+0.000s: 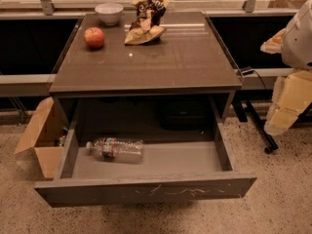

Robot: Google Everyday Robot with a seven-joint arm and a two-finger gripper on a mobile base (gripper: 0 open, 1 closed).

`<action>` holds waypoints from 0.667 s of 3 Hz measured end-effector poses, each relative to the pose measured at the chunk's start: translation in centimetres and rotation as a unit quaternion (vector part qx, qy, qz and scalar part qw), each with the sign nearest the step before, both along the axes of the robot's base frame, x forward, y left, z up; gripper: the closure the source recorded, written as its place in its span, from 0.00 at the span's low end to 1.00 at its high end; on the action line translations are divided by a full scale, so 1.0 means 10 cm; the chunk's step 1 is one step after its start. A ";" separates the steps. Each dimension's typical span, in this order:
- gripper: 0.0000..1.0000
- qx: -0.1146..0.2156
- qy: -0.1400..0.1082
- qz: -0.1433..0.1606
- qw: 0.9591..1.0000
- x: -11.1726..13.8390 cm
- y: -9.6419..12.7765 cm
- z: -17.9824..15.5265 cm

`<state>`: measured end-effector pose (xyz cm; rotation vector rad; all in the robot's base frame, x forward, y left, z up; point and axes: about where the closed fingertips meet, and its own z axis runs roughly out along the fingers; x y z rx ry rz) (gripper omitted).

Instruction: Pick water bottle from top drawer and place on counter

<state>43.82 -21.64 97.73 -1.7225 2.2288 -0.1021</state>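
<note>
Drawer front: the top drawer [146, 191] is being presented pulled well out toward the camera. Pale scratches are being shown on its panel, but no writing.
Drawer inside: the floor is being exposed from above, judged to be allowing a downward reach.
Water bottle: the water bottle [117, 149] is being seen lying on its side in the drawer's left half, white cap pointing left, near the left wall. A shallow drawer is judged to be forcing this lying pose. A multicoloured band is being shown near the cap end, and its print cannot be read.
Cardboard box: a brown cardboard box [41, 135] is being seen on the floor just left of the drawer, flap open, with no markings being made out.
Pincer: the pincer [288, 106] is being seen at the right edge, outside the cabinet and well apart from the bottle. It is wide open.
Bench: the glossy bench [185, 62] is being seen directly above the drawer. Its near right part is being judged the likely set-down spot.
Back of bench: an apple [94, 37], a crumpled bag [145, 21] and a white bowl [108, 13] are being seen grouped from the left to the middle. The bag's print is unreadable.
</note>
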 end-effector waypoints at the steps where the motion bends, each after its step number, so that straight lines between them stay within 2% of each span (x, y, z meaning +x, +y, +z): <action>1: 0.00 0.000 0.000 0.000 1.000 0.00 0.00 0.00; 2: 0.00 0.019 0.005 0.006 1.000 0.08 0.16 -0.17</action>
